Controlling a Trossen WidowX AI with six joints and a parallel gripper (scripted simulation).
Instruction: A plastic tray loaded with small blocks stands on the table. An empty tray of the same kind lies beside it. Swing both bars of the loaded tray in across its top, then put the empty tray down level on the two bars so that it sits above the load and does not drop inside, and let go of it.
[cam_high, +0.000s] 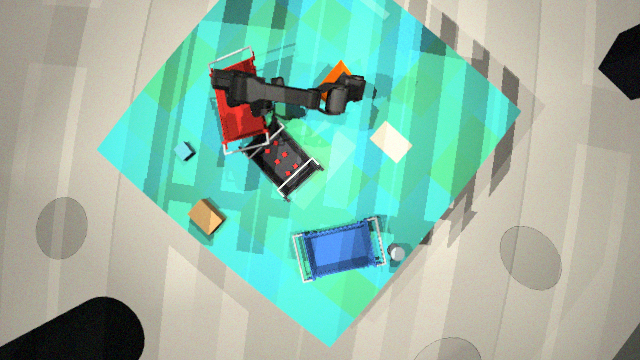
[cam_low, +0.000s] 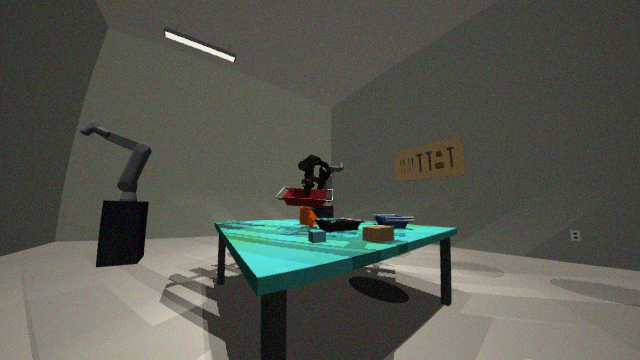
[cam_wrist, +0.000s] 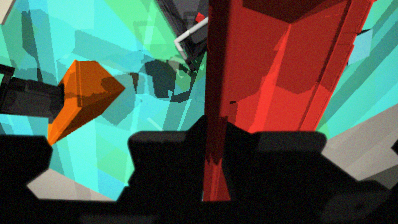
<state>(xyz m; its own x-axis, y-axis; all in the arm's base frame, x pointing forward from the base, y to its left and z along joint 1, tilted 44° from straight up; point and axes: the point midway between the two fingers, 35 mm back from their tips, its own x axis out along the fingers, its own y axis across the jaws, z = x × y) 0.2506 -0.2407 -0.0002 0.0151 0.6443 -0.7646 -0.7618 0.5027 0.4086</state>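
From the left, your empty red tray (cam_high: 244, 122) (cam_low: 295, 197) (cam_wrist: 285, 75) is up in the air. Your pincer (cam_high: 262, 107) (cam_low: 308, 192) (cam_wrist: 208, 119) holds its side wall. Next, the black tray (cam_high: 292, 156) (cam_low: 340, 225) (cam_wrist: 176, 25) has little red blocks (cam_high: 284, 154) (cam_wrist: 200, 17) inside, and both bars (cam_high: 299, 177) look swung in. You still must bring red over it, set it flat on them and let go. The blue tray (cam_high: 340, 249) (cam_low: 395, 222) sits right.

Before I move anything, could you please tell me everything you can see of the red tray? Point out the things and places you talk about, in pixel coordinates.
The red tray (cam_high: 243, 122) (cam_low: 320, 199) (cam_wrist: 280, 75) is a shallow, plastic-looking rectangular tub with a pale wire bar at each end. It hangs in the air above the table (cam_high: 280, 285) (cam_low: 350, 257), one long side wall clamped in the pincer (cam_high: 225, 90) (cam_low: 308, 192) (cam_wrist: 216, 150). From overhead, one end overlaps the black tray (cam_high: 300, 182) (cam_low: 340, 226).
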